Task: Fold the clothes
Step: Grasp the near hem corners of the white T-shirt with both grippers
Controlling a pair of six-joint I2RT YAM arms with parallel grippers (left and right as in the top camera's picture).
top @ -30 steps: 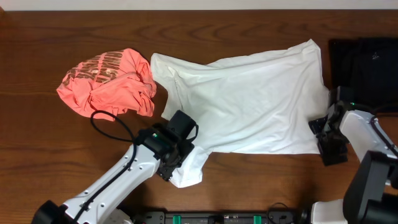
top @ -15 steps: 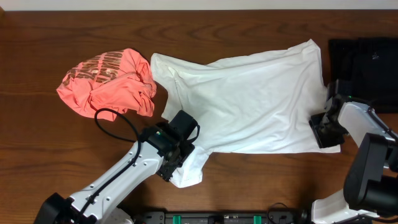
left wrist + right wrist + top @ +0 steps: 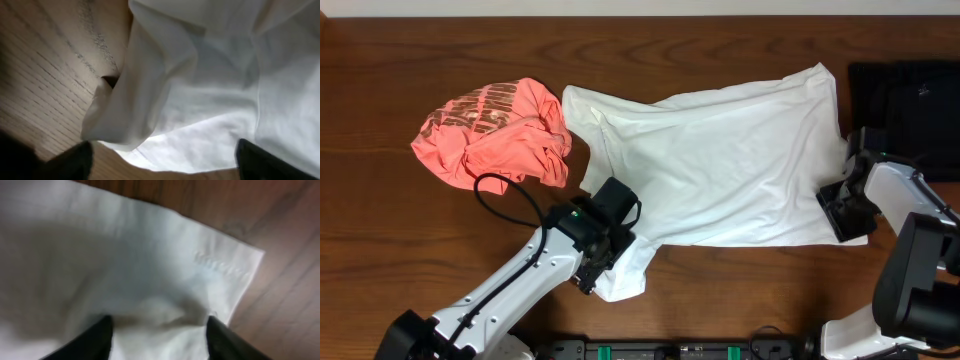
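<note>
The white T-shirt [image 3: 720,160] lies spread across the middle of the wooden table, one sleeve hanging toward the front edge. The coral-pink shirt [image 3: 495,130] with pale lettering lies crumpled at the left. My left gripper [image 3: 605,255] is open over the white sleeve [image 3: 200,100], fingers apart on either side of the fabric. My right gripper [image 3: 845,215] is open at the T-shirt's right bottom corner [image 3: 150,270], its fingers straddling a raised fold of the cloth.
A black folded garment [image 3: 910,100] lies at the right edge of the table. Bare wood [image 3: 420,250] lies at the front left and along the back.
My right gripper has moved slightly down and toward the back at the T-shirt's right corner. My left gripper has barely moved.
</note>
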